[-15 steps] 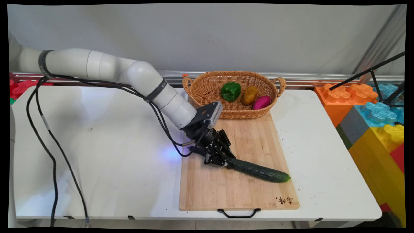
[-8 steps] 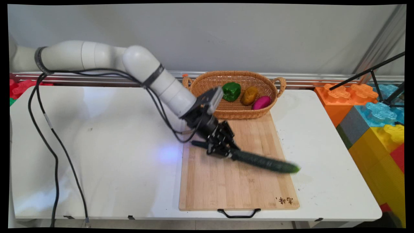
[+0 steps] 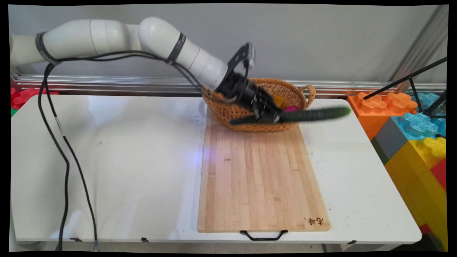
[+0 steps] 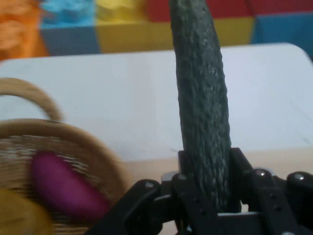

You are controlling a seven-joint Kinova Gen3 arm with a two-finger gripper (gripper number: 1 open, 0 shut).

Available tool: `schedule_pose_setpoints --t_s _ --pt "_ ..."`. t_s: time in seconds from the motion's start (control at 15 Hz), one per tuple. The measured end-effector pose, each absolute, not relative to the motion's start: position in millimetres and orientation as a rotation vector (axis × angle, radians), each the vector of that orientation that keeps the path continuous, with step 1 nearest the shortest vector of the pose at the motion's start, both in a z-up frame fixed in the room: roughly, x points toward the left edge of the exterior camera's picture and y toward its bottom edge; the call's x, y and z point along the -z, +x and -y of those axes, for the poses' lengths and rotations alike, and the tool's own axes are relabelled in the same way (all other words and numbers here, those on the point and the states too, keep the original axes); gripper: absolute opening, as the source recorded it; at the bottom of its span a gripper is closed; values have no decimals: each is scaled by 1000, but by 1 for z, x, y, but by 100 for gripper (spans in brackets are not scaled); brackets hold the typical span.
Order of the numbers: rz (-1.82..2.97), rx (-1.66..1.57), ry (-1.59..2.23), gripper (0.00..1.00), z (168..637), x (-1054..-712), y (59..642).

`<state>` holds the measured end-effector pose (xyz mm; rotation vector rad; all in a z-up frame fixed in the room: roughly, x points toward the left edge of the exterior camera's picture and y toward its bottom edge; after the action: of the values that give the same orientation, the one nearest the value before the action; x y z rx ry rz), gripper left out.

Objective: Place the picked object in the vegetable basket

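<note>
My gripper (image 3: pixel 273 116) is shut on a long dark green cucumber (image 3: pixel 314 114) and holds it in the air, roughly level, over the front rim of the wicker basket (image 3: pixel 232 110). In the hand view the cucumber (image 4: pixel 201 112) stands clamped between both fingers (image 4: pixel 242 164), pointing away over the white table. The basket (image 4: pixel 73 142) lies at the lower left of that view with a magenta vegetable (image 4: pixel 63 183) and a yellow-brown one (image 4: pixel 19 215) inside. In the main view, the gripper partly hides the magenta vegetable (image 3: pixel 291 108) and the yellow-brown one (image 3: pixel 278 100).
A bamboo cutting board (image 3: pixel 260 178) with a black handle at its near edge lies on the white table (image 3: pixel 107 160) in front of the basket. Big coloured foam blocks (image 3: pixel 417 139) are stacked at the right, with a black tripod leg (image 3: pixel 403 80) above them.
The gripper lifted the cucumber off the cutting board and carried it up and back toward the basket. The cucumber swung from slanting down-right to nearly level.
</note>
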<state>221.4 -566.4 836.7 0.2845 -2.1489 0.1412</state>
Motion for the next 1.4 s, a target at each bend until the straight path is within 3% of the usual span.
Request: schedule_pose_setpoints --t_s 0.53,1.4 --pt "2036 -397 598 0 637 -866 237" --pt "2091 -411 893 0 649 -803 234"
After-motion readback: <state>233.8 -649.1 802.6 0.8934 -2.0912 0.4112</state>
